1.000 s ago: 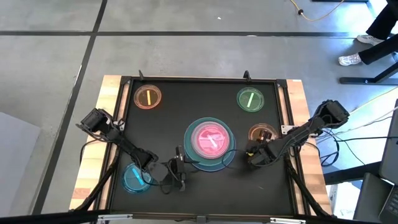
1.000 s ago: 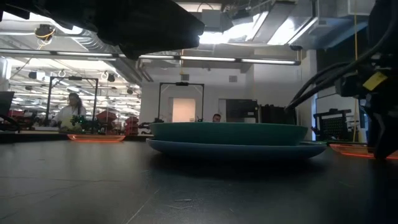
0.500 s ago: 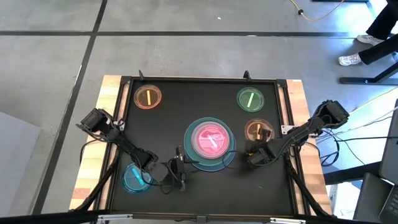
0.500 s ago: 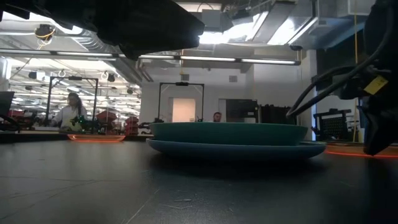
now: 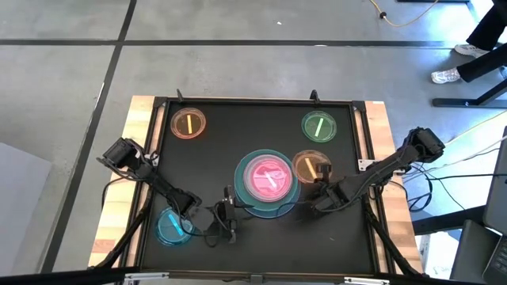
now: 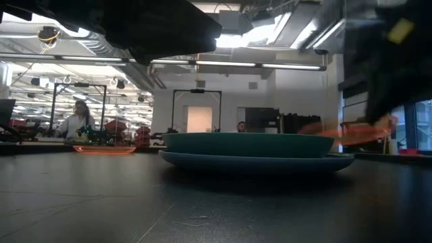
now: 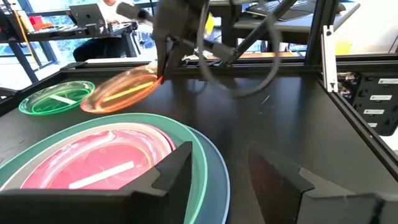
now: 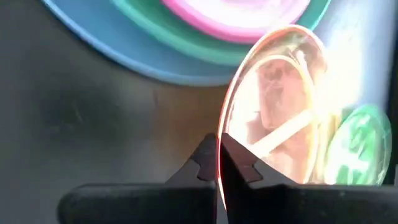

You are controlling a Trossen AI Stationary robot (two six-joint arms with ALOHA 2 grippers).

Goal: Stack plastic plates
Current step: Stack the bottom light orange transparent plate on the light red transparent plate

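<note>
A stack of plates (image 5: 268,184) stands mid-table: light blue lowest, teal-green on it, pink on top. My right gripper (image 5: 321,188) is just right of the stack and shut on a small amber plate (image 5: 311,167), which is off the table. My left gripper (image 5: 226,215) waits open at the stack's near left edge, touching nothing. Resting flat on the table are a small orange plate (image 5: 188,123) at the far left, a green one (image 5: 319,126) at the far right and a cyan one (image 5: 173,226) at the near left. My right gripper pinches the amber plate's rim (image 8: 219,144) between its two fingers, on the plate's near side. It comes at the plate from the table's near right. The plate is lifted clear of the table and tilted beside the stack's right edge (image 6: 351,129).
The black table top has a raised frame (image 5: 360,127) around it and wooden borders to the left and right. Bare table lies in front of the stack and at the far middle. People sit in the room beyond the table (image 6: 75,121).
My right gripper has picked the amber plate up from the table on the right and carried it left toward the stack. The plate lay flat a second ago and now hangs tilted above the table by the stack's right edge.
</note>
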